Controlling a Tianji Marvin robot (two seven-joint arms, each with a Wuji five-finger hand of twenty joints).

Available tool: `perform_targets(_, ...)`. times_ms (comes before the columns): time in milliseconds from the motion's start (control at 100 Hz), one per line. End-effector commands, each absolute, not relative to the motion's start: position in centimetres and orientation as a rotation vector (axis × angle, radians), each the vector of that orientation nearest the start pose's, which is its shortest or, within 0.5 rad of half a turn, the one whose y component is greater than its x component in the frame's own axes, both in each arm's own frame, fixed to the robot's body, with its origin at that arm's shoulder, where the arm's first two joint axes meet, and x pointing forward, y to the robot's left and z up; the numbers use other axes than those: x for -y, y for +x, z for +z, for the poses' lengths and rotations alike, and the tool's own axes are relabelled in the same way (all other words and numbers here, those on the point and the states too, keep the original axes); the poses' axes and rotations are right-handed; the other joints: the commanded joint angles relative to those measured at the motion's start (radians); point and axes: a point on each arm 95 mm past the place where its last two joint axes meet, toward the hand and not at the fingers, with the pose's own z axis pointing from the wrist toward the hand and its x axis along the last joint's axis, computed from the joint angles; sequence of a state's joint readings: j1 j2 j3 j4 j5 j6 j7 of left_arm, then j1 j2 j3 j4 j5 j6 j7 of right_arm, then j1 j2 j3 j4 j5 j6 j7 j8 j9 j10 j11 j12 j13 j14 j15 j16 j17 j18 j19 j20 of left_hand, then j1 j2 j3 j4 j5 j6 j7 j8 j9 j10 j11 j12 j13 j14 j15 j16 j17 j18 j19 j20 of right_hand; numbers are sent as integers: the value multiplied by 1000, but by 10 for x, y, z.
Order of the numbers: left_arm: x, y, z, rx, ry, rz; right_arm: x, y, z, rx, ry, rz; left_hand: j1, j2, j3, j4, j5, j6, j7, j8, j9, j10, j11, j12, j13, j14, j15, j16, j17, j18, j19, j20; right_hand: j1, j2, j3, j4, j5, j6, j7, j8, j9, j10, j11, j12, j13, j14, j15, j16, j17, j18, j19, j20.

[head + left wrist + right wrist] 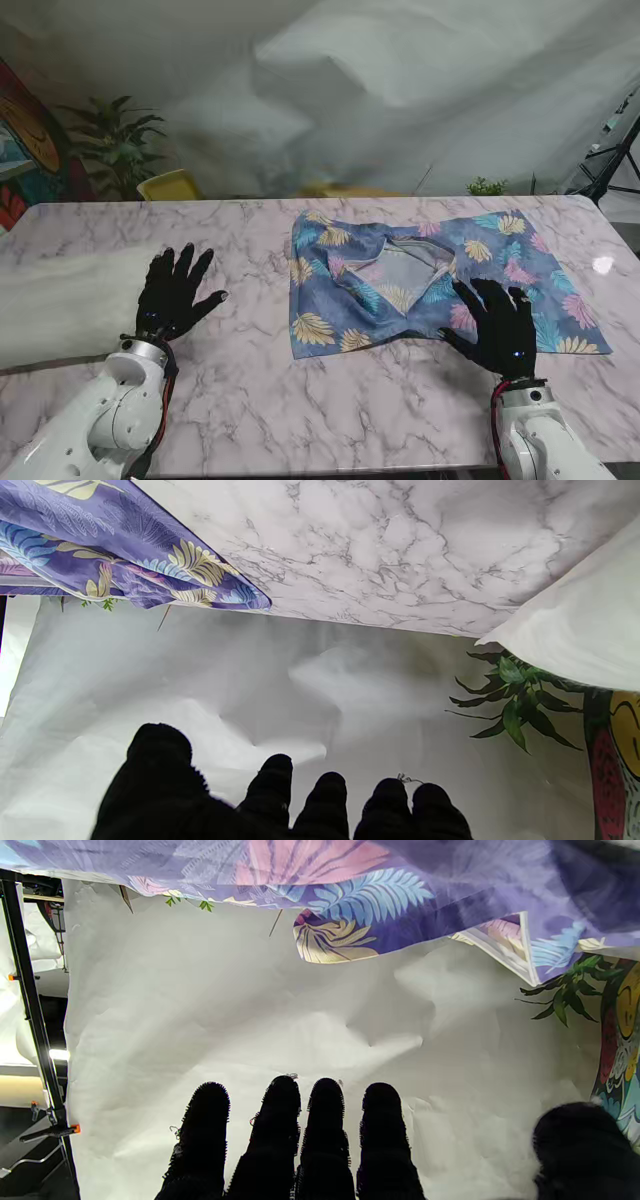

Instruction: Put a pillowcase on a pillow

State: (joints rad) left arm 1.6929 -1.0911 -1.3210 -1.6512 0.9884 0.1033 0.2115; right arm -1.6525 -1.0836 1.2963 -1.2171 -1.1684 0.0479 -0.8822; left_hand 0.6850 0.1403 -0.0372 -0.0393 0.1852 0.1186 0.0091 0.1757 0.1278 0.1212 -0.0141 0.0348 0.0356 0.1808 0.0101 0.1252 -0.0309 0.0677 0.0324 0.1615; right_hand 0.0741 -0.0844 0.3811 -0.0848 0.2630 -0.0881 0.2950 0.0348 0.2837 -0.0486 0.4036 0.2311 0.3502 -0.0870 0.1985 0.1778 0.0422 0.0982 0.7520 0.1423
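A blue pillowcase (420,275) with pink, yellow and teal leaves lies rumpled on the marble table (250,390), right of centre, its opening gaping in the middle. A white pillow (60,300) lies at the table's left edge. My left hand (172,295), in a black glove, hovers open with fingers spread just right of the pillow, holding nothing. My right hand (503,325) is open above the near right part of the pillowcase. The wrist views show the pillowcase (115,560) (380,895), the pillow's corner (580,635), and black fingertips (325,800) (325,1125) held straight.
A crumpled white backdrop (400,90) hangs behind the table. A green plant (115,145) and a yellow chair back (170,185) stand behind the far left edge. A black tripod (615,160) stands at the far right.
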Motion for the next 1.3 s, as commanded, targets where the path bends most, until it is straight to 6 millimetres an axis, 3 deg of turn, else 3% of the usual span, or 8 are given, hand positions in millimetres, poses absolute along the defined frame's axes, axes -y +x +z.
perform_targets(0,-41,379,-321,-1233,-1231,-1419,107,347,-393,-1060,808,1361,1,-7,4,14,-35,20,-16,2,-42,3,-13,15,-24,-13,-25,-11,-2,-31,-39,-18,-39,42,-19,-7,-1,34,-29,-24,-20,2,-24,-9,-18,-17,-63,-34,-15,-30,-29,-16)
perform_targets(680,-40,382,-320,-1244,-1185,-1407,106,349,-394,-1071,788,1356,28,-13,4,15,-16,20,-11,6,-36,-1,-5,66,-18,-20,-13,28,-2,-30,-18,12,-24,32,-24,-6,9,0,-7,-9,5,11,-21,-5,16,-2,-51,-29,12,13,-10,-21)
perform_targets(880,-39,383,-321,-1239,-1185,-1416,106,352,-395,-1062,764,1338,35,-13,4,15,-12,20,-11,8,-35,-1,-2,78,-17,-21,-10,45,-4,-31,-10,27,-9,10,-17,-7,14,-19,31,11,28,41,-6,2,50,4,-36,-22,28,26,16,-10)
perform_targets(1080,-38,385,-322,-1242,-1192,-1416,115,369,-388,-1111,735,1269,39,-8,4,15,-8,19,-10,9,-34,-1,0,90,-17,-23,-8,59,-6,-31,-4,42,27,-52,15,-7,-3,-47,81,37,34,68,30,21,101,31,-11,-7,63,66,68,15)
perform_targets(1160,-38,386,-323,-1243,-1193,-1418,126,380,-376,-1162,732,1238,42,-6,4,15,-8,18,-10,9,-34,-2,-1,94,-17,-22,-9,62,-7,-32,-2,46,37,-78,33,-7,-50,-56,89,39,-15,12,31,22,95,61,-12,-6,58,80,87,26)
perform_targets(1210,-37,386,-323,-1244,-1194,-1420,131,389,-370,-1186,720,1235,43,-5,4,15,-9,18,-10,9,-34,-1,-1,95,-17,-23,-9,64,-7,-32,-2,48,43,-99,48,-7,-77,-61,104,44,-50,2,42,26,99,87,-10,-3,59,93,101,36)
perform_targets(1290,-37,387,-323,-1247,-1194,-1421,137,403,-360,-1229,692,1215,43,-5,3,14,-9,18,-10,9,-34,0,-2,96,-17,-22,-10,65,-8,-32,-2,51,55,-135,69,-7,-101,-81,125,52,-87,40,63,32,115,112,-4,2,71,106,115,46)
